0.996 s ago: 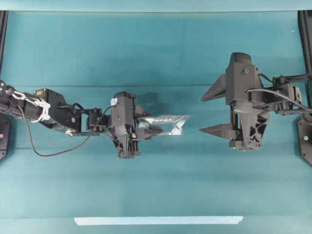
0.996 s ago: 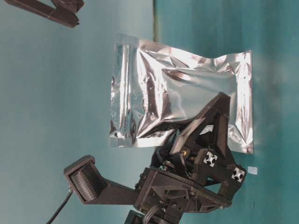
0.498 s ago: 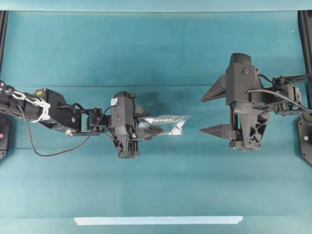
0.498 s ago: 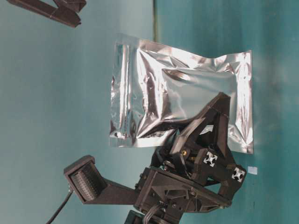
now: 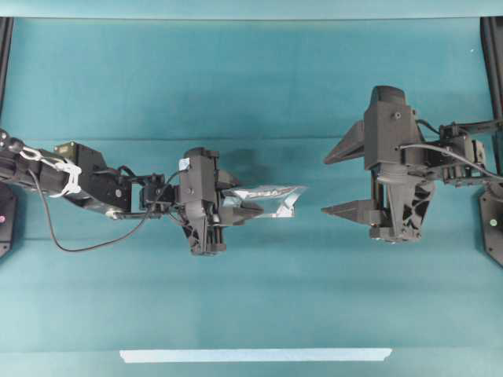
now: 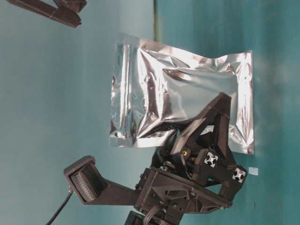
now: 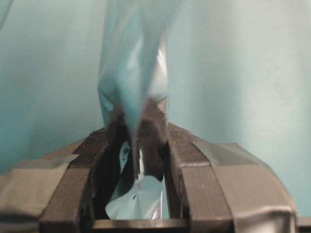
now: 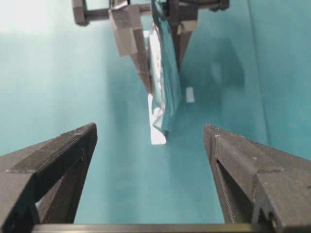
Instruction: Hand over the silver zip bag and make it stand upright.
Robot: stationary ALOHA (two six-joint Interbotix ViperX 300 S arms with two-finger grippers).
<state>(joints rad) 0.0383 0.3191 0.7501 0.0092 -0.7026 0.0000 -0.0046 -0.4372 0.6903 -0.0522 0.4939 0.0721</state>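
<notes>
Near the middle of the overhead view, the left gripper (image 5: 236, 206) is clamped on the silver zip bag (image 5: 271, 196). Right gripper (image 5: 339, 179) waits nearby, wide apart. The bag already stands upright.

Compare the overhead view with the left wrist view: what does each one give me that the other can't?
Overhead only: the right gripper, jaws wide open, facing the bag's free end across a gap, and the pale tape strip on the table. Left wrist only: the foil pinched between the two fingers, with a crumpled edge poking behind them. Both: the left gripper shut on the silver zip bag.
</notes>
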